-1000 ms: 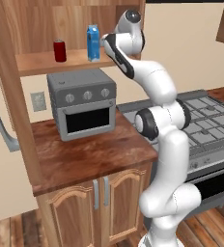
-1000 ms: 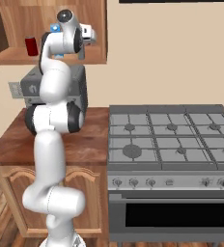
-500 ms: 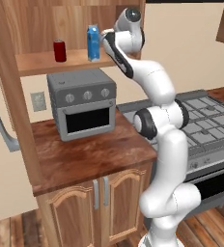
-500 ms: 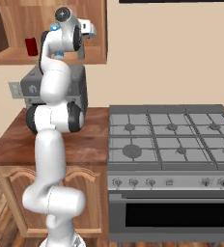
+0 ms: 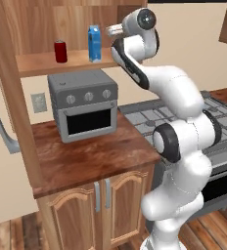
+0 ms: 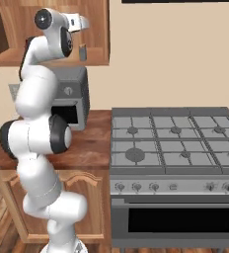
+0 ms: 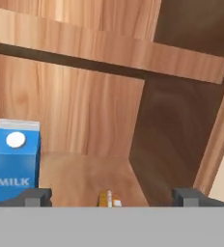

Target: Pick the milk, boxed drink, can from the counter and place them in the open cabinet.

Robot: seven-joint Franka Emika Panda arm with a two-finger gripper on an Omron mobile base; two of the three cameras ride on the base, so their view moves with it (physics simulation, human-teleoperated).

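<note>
Boxed drink (image 7: 109,199) sits low on the cabinet shelf (image 5: 47,62), below and beyond the gripper's (image 7: 112,197) widely spread tips and gripped by nothing; milk (image 5: 94,43) stands upright just beside it, can (image 5: 60,51) further along the same shelf; all three look placed, so the job now is a clean exit; pull straight back, keep those tips wide, and don't clip the milk.

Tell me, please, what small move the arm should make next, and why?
Probably draw the pincer straight back out of the cabinet. Its fingers stand wide apart and empty, the boxed drink sits on the shelf below and beyond them, and the milk and can stand there too.
</note>
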